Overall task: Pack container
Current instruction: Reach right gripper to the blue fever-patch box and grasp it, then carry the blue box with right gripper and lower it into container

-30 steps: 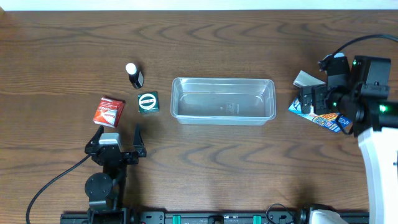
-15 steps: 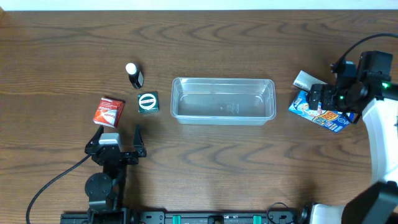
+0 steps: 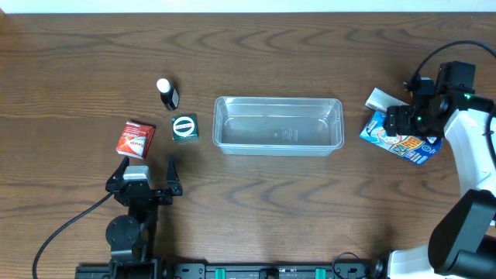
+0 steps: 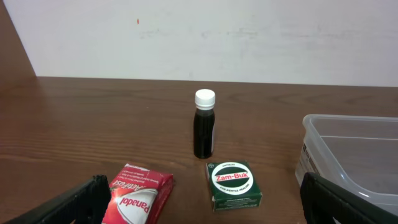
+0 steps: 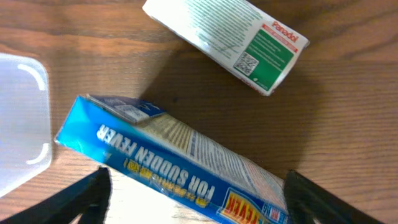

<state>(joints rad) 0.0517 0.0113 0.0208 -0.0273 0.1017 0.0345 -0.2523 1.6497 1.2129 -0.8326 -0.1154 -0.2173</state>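
Observation:
The clear plastic container [image 3: 277,125] stands empty mid-table; its corner shows in the left wrist view [image 4: 357,155] and in the right wrist view [image 5: 22,121]. My right gripper [image 3: 399,128] is open above a blue box [image 3: 399,143], its fingers either side of the blue box [image 5: 174,158] without touching it. A white Panadol box [image 5: 227,40] lies just beyond, also in the overhead view [image 3: 380,99]. My left gripper [image 3: 147,174] is open and empty, in front of a red Panadol box [image 4: 138,193], a green Zam-Buk box [image 4: 233,183] and a dark bottle [image 4: 204,127].
In the overhead view the red box [image 3: 136,138], green box [image 3: 184,127] and bottle [image 3: 167,93] lie left of the container. The right arm's cable loops over the table's right edge.
My right gripper has come down over the blue box, its arm turned more upright. The left arm and all the objects have stayed still.

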